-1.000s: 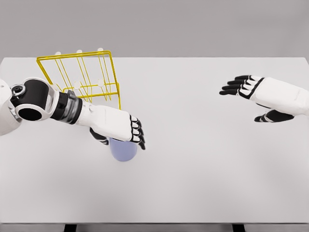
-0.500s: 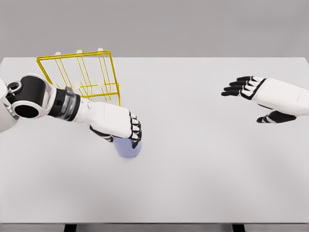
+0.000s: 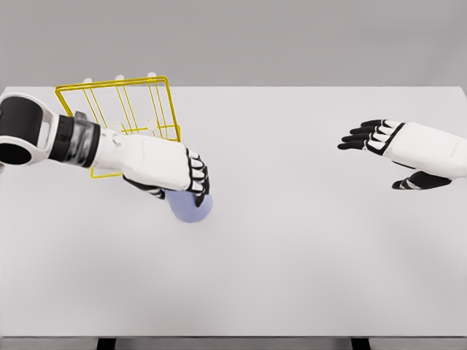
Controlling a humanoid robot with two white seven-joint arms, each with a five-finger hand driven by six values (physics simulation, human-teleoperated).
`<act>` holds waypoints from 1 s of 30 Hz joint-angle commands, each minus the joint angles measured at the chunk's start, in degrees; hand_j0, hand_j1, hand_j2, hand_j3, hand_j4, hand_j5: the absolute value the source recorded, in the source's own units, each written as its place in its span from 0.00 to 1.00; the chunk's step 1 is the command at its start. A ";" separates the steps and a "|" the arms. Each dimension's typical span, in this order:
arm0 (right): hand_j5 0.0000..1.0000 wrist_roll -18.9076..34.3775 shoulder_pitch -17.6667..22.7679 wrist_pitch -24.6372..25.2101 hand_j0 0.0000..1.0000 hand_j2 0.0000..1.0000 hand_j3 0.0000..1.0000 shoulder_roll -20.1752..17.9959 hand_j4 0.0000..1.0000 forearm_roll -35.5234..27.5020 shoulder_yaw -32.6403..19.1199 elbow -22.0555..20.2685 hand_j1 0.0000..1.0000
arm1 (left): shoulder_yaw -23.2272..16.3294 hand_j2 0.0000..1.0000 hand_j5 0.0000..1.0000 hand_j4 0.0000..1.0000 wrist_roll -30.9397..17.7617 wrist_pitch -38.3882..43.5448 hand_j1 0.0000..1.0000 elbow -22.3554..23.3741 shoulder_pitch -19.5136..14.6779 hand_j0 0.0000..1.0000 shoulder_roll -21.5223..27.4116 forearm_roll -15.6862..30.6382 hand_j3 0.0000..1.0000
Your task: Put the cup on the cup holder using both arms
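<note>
Your left hand [image 3: 171, 175] is curled around the pale blue cup [image 3: 191, 207] left of frame centre, just below the yellow wire cup holder [image 3: 124, 120] at upper left. Your right hand [image 3: 398, 146] hovers at the right edge, fingers spread, holding nothing, above the white table [image 3: 292, 255].

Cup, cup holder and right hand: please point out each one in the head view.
cup [image 3: 191, 209], head view, on its blue side below the fingers
cup holder [image 3: 117, 89], head view, on its yellow top wire
right hand [image 3: 384, 140], head view, on its back

Pale blue cup [image 3: 191, 207], yellow wire cup holder [image 3: 122, 109], white table [image 3: 292, 240]
</note>
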 commanded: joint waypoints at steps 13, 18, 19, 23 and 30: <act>1.00 -0.03 0.35 0.17 1.00 1.00 1.00 -0.87 1.00 -0.36 -0.08 -0.01 1.00 | 4.63 0.54 0.54 0.54 0.02 0.14 0.54 -1.30 -0.79 0.54 2.83 4.45 0.54; 1.00 -0.03 0.35 0.17 1.00 1.00 1.00 -0.96 1.00 -0.36 -0.17 -0.01 1.00 | 6.22 0.54 0.54 0.54 0.02 0.14 0.54 -1.39 -0.79 0.54 3.80 6.38 0.54; 1.00 -0.03 0.35 0.17 1.00 1.00 1.00 -0.96 1.00 -0.36 -0.17 -0.01 1.00 | 7.01 0.54 0.54 0.54 0.02 0.14 0.54 -1.65 -0.79 0.54 3.97 6.74 0.54; 1.00 -0.03 0.44 0.17 1.00 1.00 1.00 -0.96 1.00 -0.45 -0.08 -0.01 1.00 | 8.33 0.54 0.54 0.54 0.02 0.14 0.54 -1.65 -0.70 0.54 4.59 7.53 0.54; 1.00 -0.03 0.44 0.17 1.00 1.00 1.00 -0.96 1.00 -0.45 -0.08 -0.01 1.00 | 10.96 0.54 0.54 0.54 0.02 0.14 0.54 -1.65 -0.79 0.54 6.35 9.20 0.54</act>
